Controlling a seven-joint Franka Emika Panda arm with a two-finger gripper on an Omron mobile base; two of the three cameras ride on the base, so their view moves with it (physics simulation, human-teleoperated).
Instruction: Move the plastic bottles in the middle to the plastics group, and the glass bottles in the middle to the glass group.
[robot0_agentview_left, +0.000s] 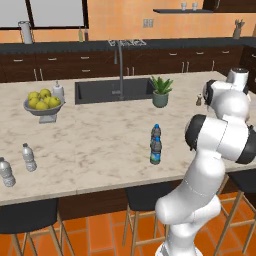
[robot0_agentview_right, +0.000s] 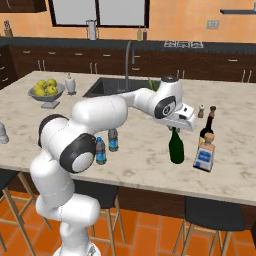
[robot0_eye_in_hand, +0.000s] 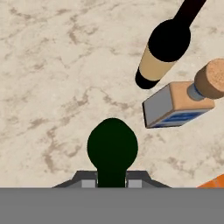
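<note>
**Green bottle clamped at the neck, right beside the glass group**

The hand (robot0_agentview_right: 176, 128) is down over the green wine bottle (robot0_agentview_right: 176, 147), fingers (robot0_eye_in_hand: 89, 183) pinched together on its neck. From the hand view we look straight down the bottle's dark shoulder, with marble all around it. In the right base view its base seems to sit on the worktop (robot0_agentview_right: 150, 165), though contact is hard to judge. It's upright, near the worktop's front edge toward the right end.

Just beside it stands the squat clear bottle (robot0_agentview_right: 204, 156) with the blue label and cork stopper. Behind that one, toward the sink side, is the dark bottle (robot0_agentview_right: 208, 125) with the tan label. All three are close together but apart.

Over in the middle, near the front edge, the two blue-capped plastic bottles (robot0_agentview_left: 156, 145) stand one just behind the other.

Far off at the left end, two pale water bottles (robot0_agentview_left: 28, 157) with grey caps wait near the front corner. A bowl of lemons (robot0_agentview_left: 43, 103) and a potted plant (robot0_agentview_left: 161, 91) sit back by the sink (robot0_agentview_left: 112, 91).
</note>
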